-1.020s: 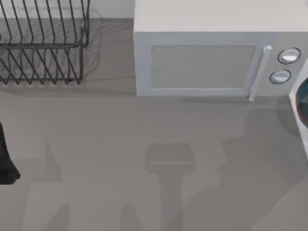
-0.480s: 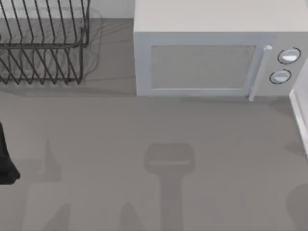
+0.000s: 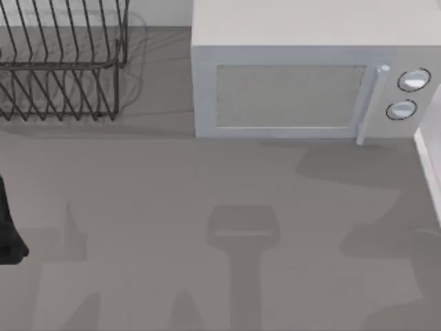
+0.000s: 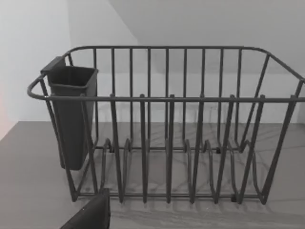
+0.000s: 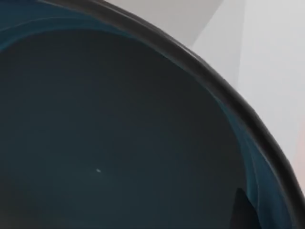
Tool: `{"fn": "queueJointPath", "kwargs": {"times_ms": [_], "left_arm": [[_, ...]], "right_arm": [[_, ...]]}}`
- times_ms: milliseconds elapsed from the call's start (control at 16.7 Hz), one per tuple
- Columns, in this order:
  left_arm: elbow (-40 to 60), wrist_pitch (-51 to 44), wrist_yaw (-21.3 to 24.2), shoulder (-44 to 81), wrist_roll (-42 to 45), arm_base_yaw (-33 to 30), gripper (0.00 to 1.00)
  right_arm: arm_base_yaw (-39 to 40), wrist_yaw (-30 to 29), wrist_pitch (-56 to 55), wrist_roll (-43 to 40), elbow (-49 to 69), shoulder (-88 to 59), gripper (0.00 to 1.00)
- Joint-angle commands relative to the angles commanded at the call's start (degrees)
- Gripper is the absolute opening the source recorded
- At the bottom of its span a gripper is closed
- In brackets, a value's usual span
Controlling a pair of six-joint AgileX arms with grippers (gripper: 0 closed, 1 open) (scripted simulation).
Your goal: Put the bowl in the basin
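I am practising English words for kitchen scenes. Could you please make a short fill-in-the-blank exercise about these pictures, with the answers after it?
1. In the top view, the black wire rack stands to the ____ of the white microwave.
2. The microwave's door is ____.
3. The microwave has ____ round knobs, beside the door handle.
4. In the right wrist view, the inside of the bowl is dark ____.

Answers: left; closed; two; blue

Grey table [image 3: 172, 179], pale wall [image 4: 28, 57]

no readable text, seemingly unmarked microwave [image 3: 296, 76]
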State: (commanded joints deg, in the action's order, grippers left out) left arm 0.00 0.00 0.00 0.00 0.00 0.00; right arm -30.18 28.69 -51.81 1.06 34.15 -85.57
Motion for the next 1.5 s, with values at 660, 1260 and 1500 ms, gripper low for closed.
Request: {"fn": "queueJointPath", "kwargs": {"times_ms": [660,1260,1500], "left_arm": [[0.0,0.0,0.0,0.0,0.0,0.0,1.0],[0.0,0.0,0.0,0.0,0.0,0.0,1.0],[0.0,0.0,0.0,0.0,0.0,0.0,1.0]], "right_arm": [[0.0,0.6,-9.6,0.2,-0.6,-9.5,0.0],[-0.1,-0.3,-45.1,-0.3,-5.8,-39.2,0.0],[-0.1,-0.5,-47.6,-0.2,-6.1,-41.4,0.0]]}}
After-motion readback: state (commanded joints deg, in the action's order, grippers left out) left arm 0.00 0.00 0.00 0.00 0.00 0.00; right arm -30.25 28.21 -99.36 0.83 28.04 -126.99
